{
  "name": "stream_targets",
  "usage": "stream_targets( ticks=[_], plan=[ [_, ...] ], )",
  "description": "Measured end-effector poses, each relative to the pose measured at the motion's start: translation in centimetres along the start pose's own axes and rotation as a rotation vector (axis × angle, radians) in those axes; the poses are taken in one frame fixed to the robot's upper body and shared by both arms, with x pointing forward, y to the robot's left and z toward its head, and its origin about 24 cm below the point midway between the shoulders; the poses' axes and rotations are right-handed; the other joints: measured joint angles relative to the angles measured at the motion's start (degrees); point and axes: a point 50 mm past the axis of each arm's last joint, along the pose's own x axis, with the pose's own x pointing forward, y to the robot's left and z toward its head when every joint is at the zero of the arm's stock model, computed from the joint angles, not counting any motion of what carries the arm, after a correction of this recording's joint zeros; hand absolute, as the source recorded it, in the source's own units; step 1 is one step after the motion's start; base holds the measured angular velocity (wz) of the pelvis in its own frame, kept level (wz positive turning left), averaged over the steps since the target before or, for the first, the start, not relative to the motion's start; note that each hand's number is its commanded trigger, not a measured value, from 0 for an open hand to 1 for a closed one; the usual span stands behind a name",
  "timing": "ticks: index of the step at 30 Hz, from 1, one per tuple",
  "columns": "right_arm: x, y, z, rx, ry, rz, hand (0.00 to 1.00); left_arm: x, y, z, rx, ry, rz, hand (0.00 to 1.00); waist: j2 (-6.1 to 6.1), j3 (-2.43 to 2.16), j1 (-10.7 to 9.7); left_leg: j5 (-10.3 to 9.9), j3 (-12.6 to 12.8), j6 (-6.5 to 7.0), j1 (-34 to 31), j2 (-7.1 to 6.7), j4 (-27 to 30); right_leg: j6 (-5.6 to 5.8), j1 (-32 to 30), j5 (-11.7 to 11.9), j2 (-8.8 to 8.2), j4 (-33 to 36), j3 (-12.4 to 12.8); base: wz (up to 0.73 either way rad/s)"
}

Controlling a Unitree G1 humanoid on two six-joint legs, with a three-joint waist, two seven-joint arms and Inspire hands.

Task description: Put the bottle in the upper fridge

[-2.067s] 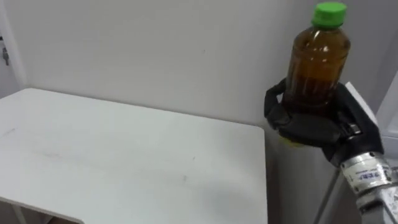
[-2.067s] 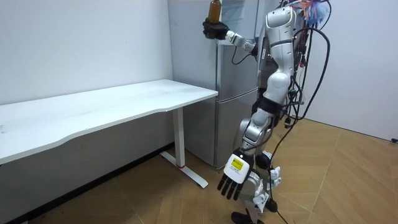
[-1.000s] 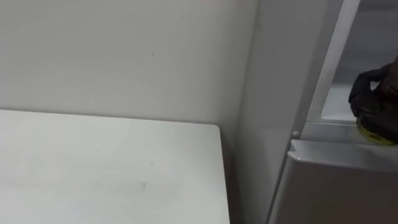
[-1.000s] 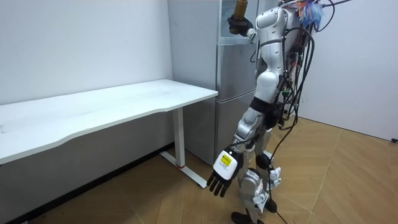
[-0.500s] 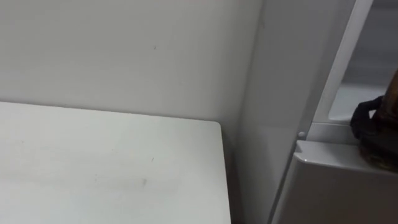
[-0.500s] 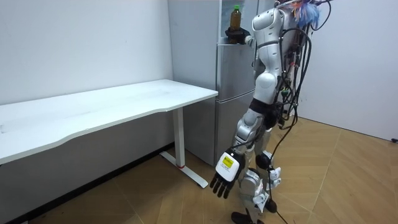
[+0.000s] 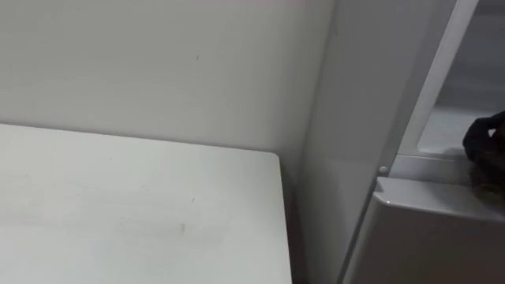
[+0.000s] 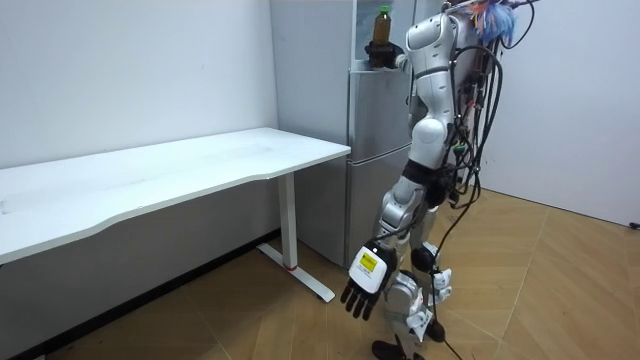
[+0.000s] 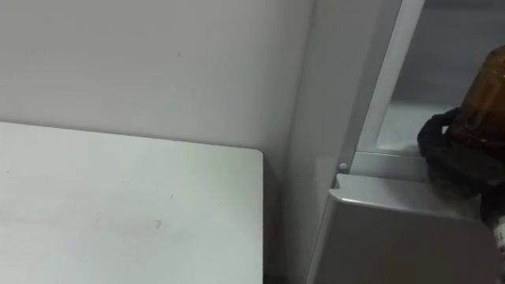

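Right hand point(image 9: 451, 156) is curled round the bottle point(image 9: 485, 83) low down, 3 o'clock, at the fridge point(image 9: 394, 237). Looks about half full, probably heavy and slick; grip the body.

Soft, even indoor light reaches both eye views: the white wall point(image 7: 158, 63) and the surface point(image 7: 118, 213) at lower left are bright without glare. A narrow dark shadow runs down the centre where the surface meets the fridge point(image 7: 347, 142), whose open compartment at upper right looks greyer. In the room view the floor point(image 8: 560, 290) is evenly lit, with shade beneath the surface at lower left.
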Motion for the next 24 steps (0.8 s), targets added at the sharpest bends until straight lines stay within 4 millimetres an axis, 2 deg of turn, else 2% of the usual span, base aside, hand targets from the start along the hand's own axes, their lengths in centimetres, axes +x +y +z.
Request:
stream_targets(
  ticks=[6,9,19,22,24],
  plan=[
    [1.3,0.2,2.3,0.051,-0.084,-0.031,1.00,0.0,0.3,-0.3,-0.022,0.011,0.013,0.00,0.14,-0.08,0.0,0.0,-0.4,-0.03,0.3,0.04,0.1,0.00,0.7,0.0,-0.05,-0.2,-1.3,0.04],
    [1.5,0.4,2.7,0.061,-0.102,-0.030,1.00,0.0,0.3,-0.3,-0.023,0.010,0.016,0.00,0.17,-0.07,0.0,0.0,-0.4,-0.04,0.3,0.05,0.1,0.00,0.7,0.0,-0.05,-0.2,-1.4,0.00],
    [1.6,0.4,2.6,0.069,-0.093,-0.017,1.00,0.0,0.5,0.1,-0.022,-0.005,0.039,0.00,0.24,-0.06,-0.1,0.0,-0.5,-0.05,0.2,0.02,0.0,0.00,0.7,0.0,-0.06,-0.2,-1.4,0.00],
    [2.0,-0.1,1.7,0.073,-0.052,-0.028,1.00,0.0,0.6,0.1,-0.021,-0.002,0.047,0.00,-0.08,0.01,0.3,0.0,-0.5,-0.05,0.3,0.00,0.1,-0.01,0.8,0.0,-0.08,-0.2,-1.4,0.00],
    [2.3,-0.6,0.8,0.082,-0.009,-0.056,1.00,0.1,0.6,0.2,-0.019,0.005,0.057,0.00,-0.28,0.07,1.4,0.0,-0.2,-0.05,0.6,-0.02,-0.1,-0.01,0.9,0.0,-0.09,-0.2,-1.4,-0.06]
  ],
)
